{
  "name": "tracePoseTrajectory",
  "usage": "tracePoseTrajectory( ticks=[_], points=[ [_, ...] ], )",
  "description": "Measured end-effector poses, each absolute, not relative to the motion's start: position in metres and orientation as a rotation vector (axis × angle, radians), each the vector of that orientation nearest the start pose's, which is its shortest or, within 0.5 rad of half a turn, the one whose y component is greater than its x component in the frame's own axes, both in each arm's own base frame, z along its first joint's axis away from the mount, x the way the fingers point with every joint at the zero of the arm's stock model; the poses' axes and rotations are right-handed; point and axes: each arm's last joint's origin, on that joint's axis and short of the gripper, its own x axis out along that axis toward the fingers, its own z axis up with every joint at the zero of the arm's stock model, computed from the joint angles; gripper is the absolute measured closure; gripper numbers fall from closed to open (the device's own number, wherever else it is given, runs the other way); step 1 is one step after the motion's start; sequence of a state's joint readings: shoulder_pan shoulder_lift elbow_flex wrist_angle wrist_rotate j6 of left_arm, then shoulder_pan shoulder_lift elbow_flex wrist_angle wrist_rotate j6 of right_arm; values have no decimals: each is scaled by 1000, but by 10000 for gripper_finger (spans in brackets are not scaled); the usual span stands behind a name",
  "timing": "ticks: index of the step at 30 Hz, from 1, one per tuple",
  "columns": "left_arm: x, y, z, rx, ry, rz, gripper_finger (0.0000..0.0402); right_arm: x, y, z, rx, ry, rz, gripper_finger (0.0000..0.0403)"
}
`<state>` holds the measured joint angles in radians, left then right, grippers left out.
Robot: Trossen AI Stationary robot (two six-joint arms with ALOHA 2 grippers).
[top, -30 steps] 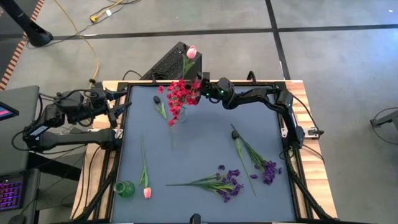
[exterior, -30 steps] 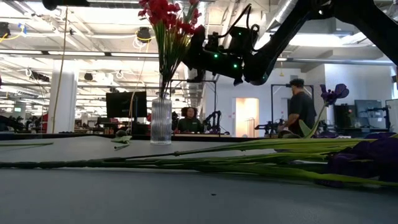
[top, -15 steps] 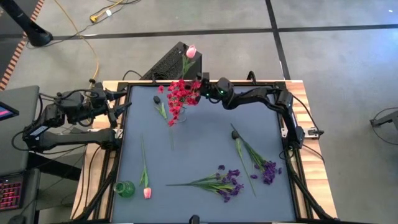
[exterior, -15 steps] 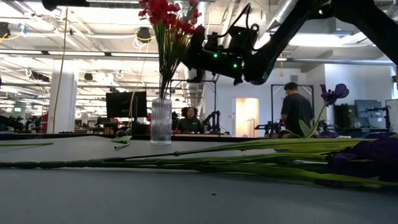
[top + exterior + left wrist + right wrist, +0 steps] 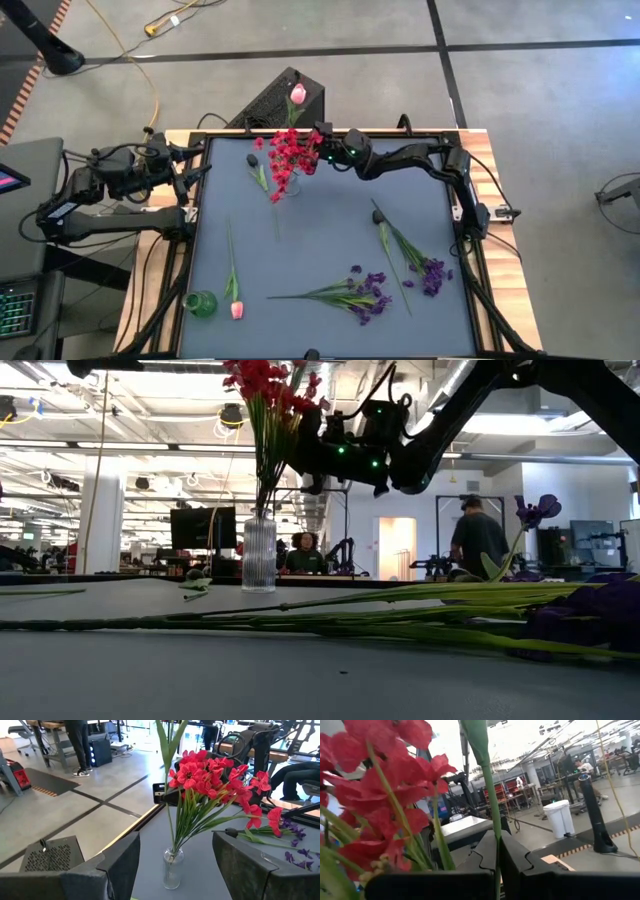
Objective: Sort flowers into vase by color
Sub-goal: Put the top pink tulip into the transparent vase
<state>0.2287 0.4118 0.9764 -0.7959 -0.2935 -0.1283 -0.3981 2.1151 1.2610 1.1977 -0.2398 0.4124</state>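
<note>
Right pincer [image 5: 322, 150] clamped on upright pink tulip [image 5: 298, 94] stem, bud topmost, beside vase [image 5: 258, 554] of red flowers [image 5: 292, 150].

No text, label, brand, number or sign can be read in any view; the screens and equipment in the room beyond the table show no legible marking.

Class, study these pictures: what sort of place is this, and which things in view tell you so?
Probably a robotics lab in an open workshop hall. Two robot arms are mounted at a table; beyond it stand workbenches, a monitor and another robot arm, with people at work under strip lights.
</note>
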Motion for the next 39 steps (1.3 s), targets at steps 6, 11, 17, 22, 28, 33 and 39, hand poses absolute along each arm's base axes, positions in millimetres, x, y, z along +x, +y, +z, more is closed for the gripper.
tracePoseTrajectory(
  ticks=[6, 11, 17, 22, 28, 33, 39],
  points=[
    [43, 19, 369, -118, 200, 534, 165, 421, -171, 212, 280, -308, -109, 372],
    [43, 19, 369, -118, 200, 534, 165, 422, -171, 211, 259, -291, -114, 372],
    [43, 19, 369, -117, 201, 534, 165, 423, -171, 208, 221, -258, -123, 372],
    [43, 19, 369, -117, 201, 534, 165, 423, -171, 205, 208, -226, -130, 371],
    [43, 19, 369, -118, 201, 534, 165, 424, -171, 203, 196, -209, -133, 372],
    [43, 19, 369, -124, 199, 534, 165, 424, -171, 203, 197, -207, -132, 372],
    [43, 19, 369, -124, 199, 535, 165, 423, -171, 205, 205, -224, -125, 372]
  ],
)
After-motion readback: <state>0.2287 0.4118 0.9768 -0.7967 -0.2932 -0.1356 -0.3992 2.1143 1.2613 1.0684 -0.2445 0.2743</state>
